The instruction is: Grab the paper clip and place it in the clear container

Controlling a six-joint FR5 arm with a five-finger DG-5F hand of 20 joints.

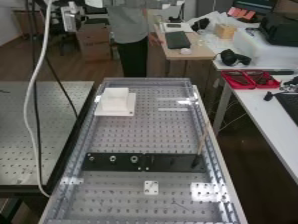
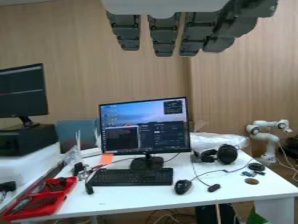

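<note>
Dark grey fingers of the hand [image 2: 164, 35] hang side by side in the wrist view, straight and apart from any object; the hand is open. On the perforated bench in the high view, a faint pale outline with bright edges [image 1: 174, 109] lies toward the far right; I cannot tell whether it is the clear container. A thin dark mark [image 1: 179, 205] lies near the bench's near end, too faint to tell whether it is the paper clip.
A black strip [image 1: 120, 161] with round fittings crosses the bench [image 1: 143, 135], a thin stick [image 1: 202, 142] rising at its right end. A white block [image 1: 116, 101] stands far left, a small white plate [image 1: 151, 187] nearer. Beyond the hand are a desk [image 2: 153, 195] and monitor [image 2: 145, 125].
</note>
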